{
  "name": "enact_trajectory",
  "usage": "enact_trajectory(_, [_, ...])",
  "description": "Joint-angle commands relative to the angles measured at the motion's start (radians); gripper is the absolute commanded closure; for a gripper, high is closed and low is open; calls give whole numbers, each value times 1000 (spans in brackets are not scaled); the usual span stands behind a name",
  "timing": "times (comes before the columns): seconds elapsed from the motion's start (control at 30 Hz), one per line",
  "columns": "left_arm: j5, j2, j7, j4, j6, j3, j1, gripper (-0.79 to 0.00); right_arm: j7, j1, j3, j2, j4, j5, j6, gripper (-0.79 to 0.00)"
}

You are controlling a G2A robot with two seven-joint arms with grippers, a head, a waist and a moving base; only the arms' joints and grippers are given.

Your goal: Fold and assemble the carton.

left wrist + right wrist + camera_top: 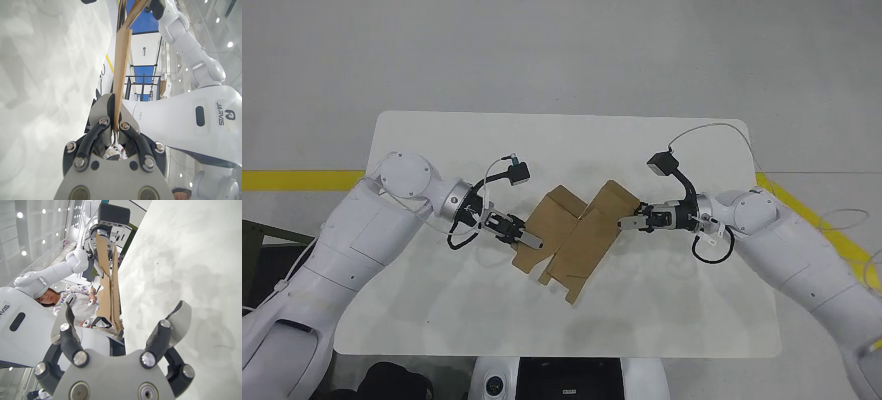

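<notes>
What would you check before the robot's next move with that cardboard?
1. Left gripper shut on the carton flap: ok.
2. Right gripper open at the carton's other end: ok.
3. Carton edge deep enough inside the right gripper to pinch: cannot tell.
4. Carton folded into a box: not ok, its panels lie splayed.
5. Carton over the table: ok.

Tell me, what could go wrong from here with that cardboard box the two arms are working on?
1. The left gripper pinches only a thin edge of the carton. The rest sticks out unsupported, so it might slip or the flap might crease.
2. The right gripper is open at the opposite edge and grips nothing. If it closes off-line, it could miss or crush that edge.
</notes>
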Motion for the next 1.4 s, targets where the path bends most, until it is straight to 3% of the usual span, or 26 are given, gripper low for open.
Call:
enact_trajectory(0.0, [1, 1, 3, 4, -3, 7, -3, 0, 4, 3, -11, 3, -13, 8, 4, -416])
enact_trajectory(0.13, [-1, 2, 8, 12, -8, 23, -10, 0, 4, 13, -37, 6, -25, 22, 4, -311])
enact_trajectory(0.5, [-19, 6, 15, 15, -15, 57, -27, 0, -11, 47, -102, -1, -8, 43, -11, -114])
enact_trajectory(0.63, [-28, 7, 16, 16, -16, 67, -34, 0, -19, 61, -124, -4, 1, 55, -19, 0])
enact_trajectory(0.7, [-28, 8, 17, 19, -17, 72, -38, 0, -24, 67, -132, -6, 4, 62, -24, 0])
enact_trajectory(0.73, [-28, 8, 18, 20, -18, 74, -39, -25, -26, 69, -135, -6, 5, 65, -26, 0])
enact_trajectory(0.77, [-36, 8, 25, 17, -25, 74, -40, -311, -28, 72, -139, -6, 7, 67, -28, 0])
enact_trajectory(0.8, [-56, 8, 31, 15, -31, 73, -38, -751, -31, 75, -144, -7, 9, 71, -31, 0])
enact_trajectory(0.83, [-70, 9, 31, 13, -31, 72, -38, -785, -36, 77, -147, -7, 11, 74, -36, 0])
enact_trajectory(1.0, [-128, 13, 66, 20, -66, 47, -34, -785, -73, 86, -151, -7, 39, 87, -73, 0])
enact_trajectory(1.23, [-156, 12, 188, 116, -188, -13, -16, -785, -150, 92, -144, -19, 111, 96, -150, 0])
enact_trajectory(1.37, [-170, 6, 239, 132, -201, -28, 1, -785, -172, 92, -137, -33, 151, 112, -172, 0])
